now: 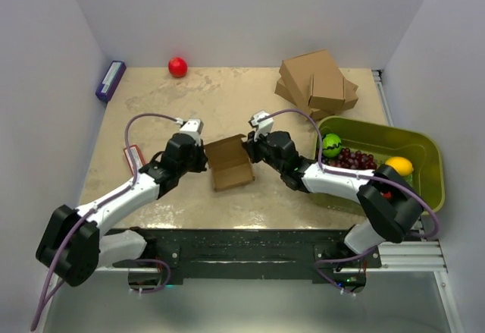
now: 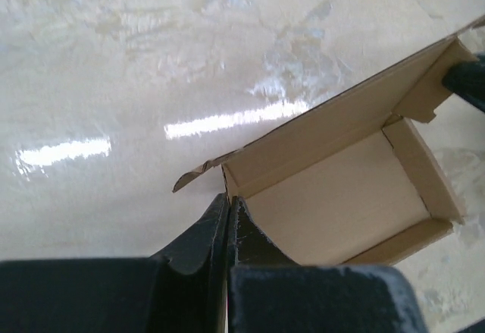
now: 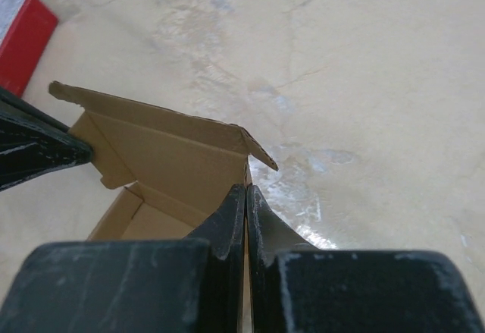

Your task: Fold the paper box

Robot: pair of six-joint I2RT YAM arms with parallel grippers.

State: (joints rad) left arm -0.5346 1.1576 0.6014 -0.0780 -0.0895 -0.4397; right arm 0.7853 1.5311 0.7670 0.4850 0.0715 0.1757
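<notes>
The left gripper (image 2: pixel 227 210) is pinching the left wall of the box (image 2: pixel 341 196), its fingers closed nearly flat with only thin card between them. The right gripper (image 3: pixel 246 200) is doing the same on the opposite wall, jaws pressed together on the card's edge. The box is sitting mid-table (image 1: pixel 151 105) between the two, half formed: base down, side walls standing, far flap leaning open, small corner tabs sticking out loose.

The main risk, as I judge it, is coming from the two grips working against each other. If the arms are pulling apart or moving unevenly, the card is likely to tear at a crease or slip from one pinch, letting that wall flop flat. If they are pushing inward, the base is likely to bow and the walls to buckle off their creases. Each grip is catching only the wall's rim, so a small twist could be enough to lose it. The loose tabs could be getting folded outside the walls rather than tucked in.

Farther off, the bin (image 1: pixel 433 168) and the stack (image 1: pixel 318 81) are lying well apart and posing little hazard.
</notes>
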